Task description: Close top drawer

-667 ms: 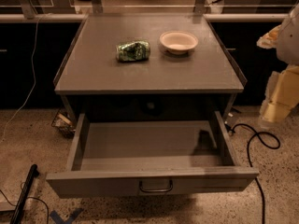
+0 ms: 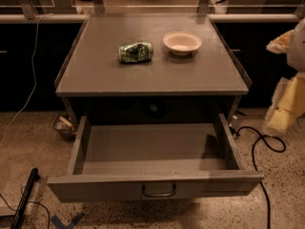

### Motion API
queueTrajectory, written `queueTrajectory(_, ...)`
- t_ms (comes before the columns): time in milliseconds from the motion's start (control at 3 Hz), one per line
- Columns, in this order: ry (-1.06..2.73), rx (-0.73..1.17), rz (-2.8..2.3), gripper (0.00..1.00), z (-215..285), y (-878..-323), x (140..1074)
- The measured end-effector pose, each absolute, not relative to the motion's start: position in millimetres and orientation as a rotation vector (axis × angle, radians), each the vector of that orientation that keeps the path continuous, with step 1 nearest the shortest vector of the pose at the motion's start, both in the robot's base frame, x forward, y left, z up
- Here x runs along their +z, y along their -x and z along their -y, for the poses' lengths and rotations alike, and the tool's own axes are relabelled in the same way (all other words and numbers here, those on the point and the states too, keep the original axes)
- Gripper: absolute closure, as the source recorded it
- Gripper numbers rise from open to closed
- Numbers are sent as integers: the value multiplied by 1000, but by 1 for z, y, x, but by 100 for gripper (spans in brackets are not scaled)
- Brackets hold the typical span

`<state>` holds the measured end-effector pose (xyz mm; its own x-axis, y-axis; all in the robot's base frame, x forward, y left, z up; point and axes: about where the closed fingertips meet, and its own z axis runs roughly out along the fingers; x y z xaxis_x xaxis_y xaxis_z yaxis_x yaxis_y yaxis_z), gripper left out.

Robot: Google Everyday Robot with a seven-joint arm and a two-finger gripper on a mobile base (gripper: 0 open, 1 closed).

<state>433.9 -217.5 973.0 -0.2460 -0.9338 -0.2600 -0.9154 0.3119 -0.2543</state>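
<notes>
The top drawer (image 2: 155, 189) of the grey cabinet is pulled far out towards me. It is wide, shallow and empty inside, with a small curved metal pull handle (image 2: 158, 191) at the centre of its flat front. My arm shows only as cream and yellow parts at the right edge of the view. The gripper (image 2: 285, 109) is there, to the right of the cabinet, higher than the drawer's back corner and apart from the drawer.
On the cabinet top (image 2: 95, 75) lie a crumpled green can (image 2: 136, 52) and a white bowl (image 2: 182, 42). A black cable (image 2: 259, 144) loops on the speckled floor to the right. A black rod (image 2: 24, 197) lies at the lower left. Dark counters stand behind.
The arm parts at the right edge have moved slightly. The drawer, the can and the bowl have not moved.
</notes>
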Motion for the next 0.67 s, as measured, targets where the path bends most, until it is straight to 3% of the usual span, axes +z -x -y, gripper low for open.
queueTrajectory(667,1547,146,-2201,0,194,-426,905)
